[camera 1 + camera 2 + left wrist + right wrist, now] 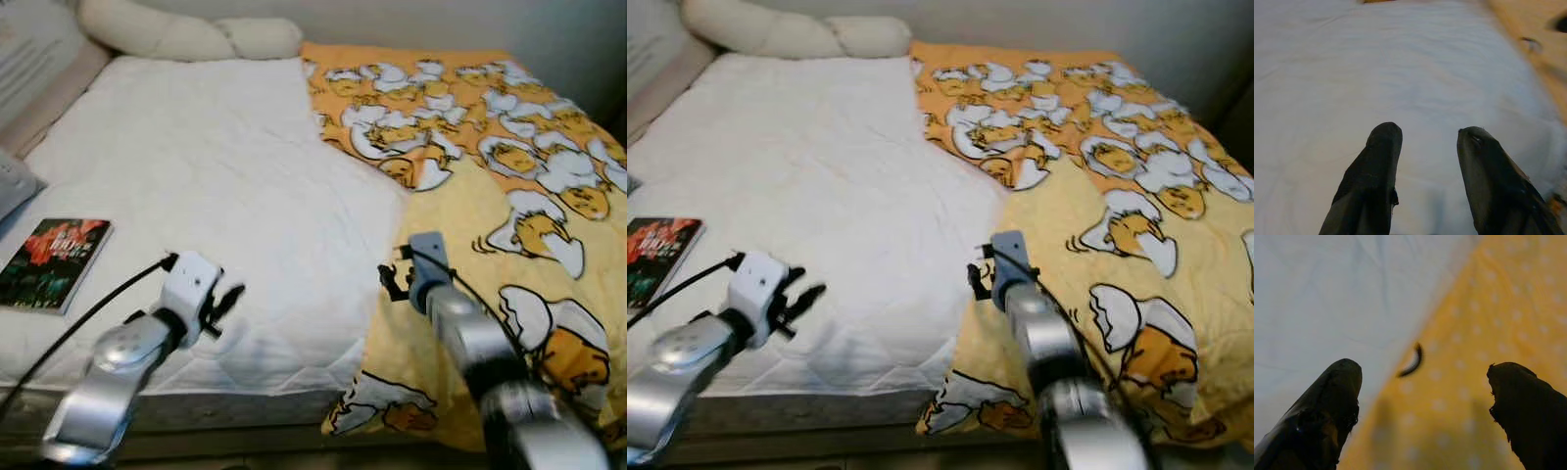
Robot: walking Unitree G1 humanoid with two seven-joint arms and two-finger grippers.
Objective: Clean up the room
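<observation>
From the head camera I see the bed, its white sheet bare on the left and a yellow blanket folded back from 12 to 4 o'clock. A book lies at 9 o'clock near the edge. My left pincer hovers released at 7 o'clock; my right pincer hangs at the blanket's edge. Left wrist: fingers parted over sheet. Right wrist: fingers wide apart, straddling the blanket's edge.
</observation>
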